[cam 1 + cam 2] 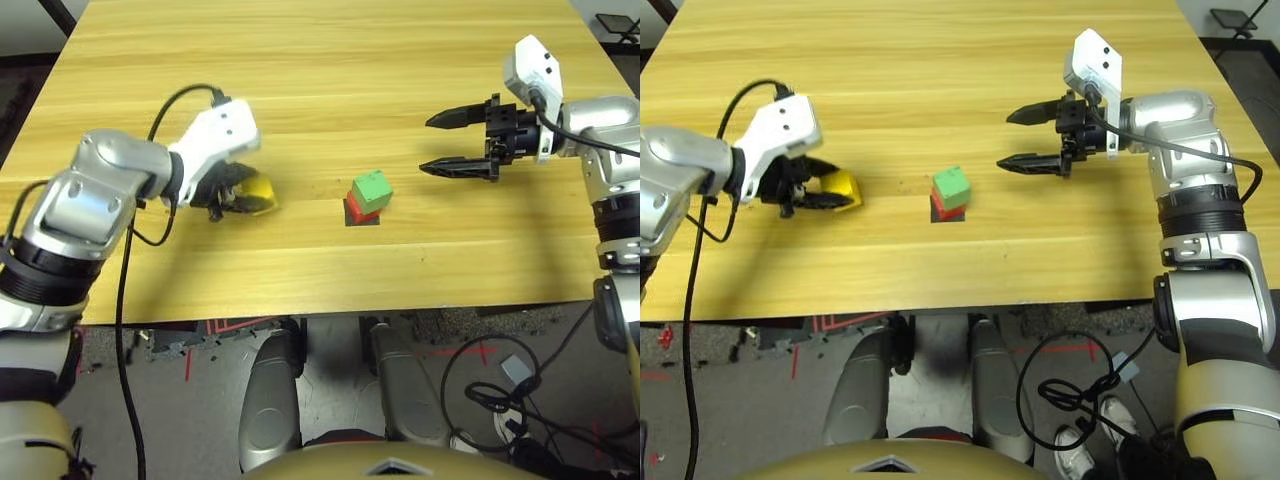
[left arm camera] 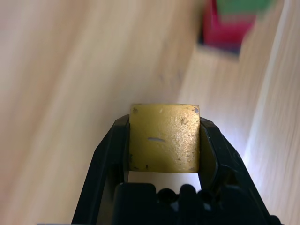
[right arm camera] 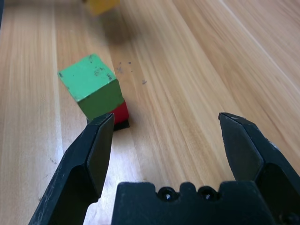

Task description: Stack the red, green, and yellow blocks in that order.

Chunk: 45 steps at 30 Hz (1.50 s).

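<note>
The green block [image 1: 373,189] sits on top of the red block [image 1: 356,209], slightly askew, over a flat black patch near the table's middle. My left gripper [image 1: 250,195] is shut on the yellow block [image 1: 259,192], to the left of that stack, low over the wood. The left wrist view shows the yellow block [image 2: 164,138] clamped between both black fingers, with the stack [image 2: 229,23] beyond. My right gripper [image 1: 437,144] hovers open to the right of the stack, holding nothing; in its wrist view the green block [image 3: 91,84] and the red block [image 3: 120,112] lie just ahead.
The wooden table [image 1: 330,70] stretches far back. Its front edge [image 1: 330,312] runs some way below the stack. Cables and floor clutter lie beneath the table at the right.
</note>
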Tool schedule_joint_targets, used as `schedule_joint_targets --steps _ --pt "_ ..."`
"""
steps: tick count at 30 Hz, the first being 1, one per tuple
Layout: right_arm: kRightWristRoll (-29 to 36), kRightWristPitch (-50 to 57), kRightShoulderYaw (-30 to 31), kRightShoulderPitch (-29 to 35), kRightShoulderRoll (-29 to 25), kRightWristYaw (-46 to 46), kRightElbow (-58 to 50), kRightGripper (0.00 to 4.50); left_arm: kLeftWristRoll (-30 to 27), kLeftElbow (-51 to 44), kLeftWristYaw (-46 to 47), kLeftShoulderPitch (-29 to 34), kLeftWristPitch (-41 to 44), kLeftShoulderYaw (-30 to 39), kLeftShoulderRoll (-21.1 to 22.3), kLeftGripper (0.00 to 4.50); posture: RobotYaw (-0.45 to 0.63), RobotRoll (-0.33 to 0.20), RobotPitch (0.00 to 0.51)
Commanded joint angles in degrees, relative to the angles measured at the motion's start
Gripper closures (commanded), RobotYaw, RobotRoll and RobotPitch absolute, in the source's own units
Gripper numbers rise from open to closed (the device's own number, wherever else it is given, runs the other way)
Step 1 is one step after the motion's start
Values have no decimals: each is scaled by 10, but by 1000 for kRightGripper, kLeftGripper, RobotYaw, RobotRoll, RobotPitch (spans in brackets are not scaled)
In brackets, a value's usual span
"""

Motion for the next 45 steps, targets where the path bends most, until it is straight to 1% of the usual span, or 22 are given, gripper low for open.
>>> schedule_joint_targets --steps 1,5,10,20,23,30,45 --pt "4 2 -3 11 4 -5 -11 0 -16 7 -12 -48 50 -22 -36 2427 135 20 247" --pt "9 9 -6 26 7 -10 -28 0 -29 8 -7 -98 107 -42 -85 2427 125 34 248" --pt "16 22 -11 47 4 -17 -56 0 -41 -2 -2 -125 145 -59 -113 2427 107 45 247" --pt "22 38 -17 66 3 -30 -84 0 -48 -10 -6 -147 155 -106 -129 2427 88 59 242" --pt "23 40 -18 72 4 -32 -91 0 -46 7 -2 -157 147 -111 -145 2427 77 63 241" --pt "31 51 -22 90 -1 -40 -115 0 -35 40 -3 -173 120 -126 -166 2427 57 66 241" --pt "42 65 -23 105 -8 -54 -133 0 -34 52 -2 -165 111 -134 -185 2427 40 70 265"
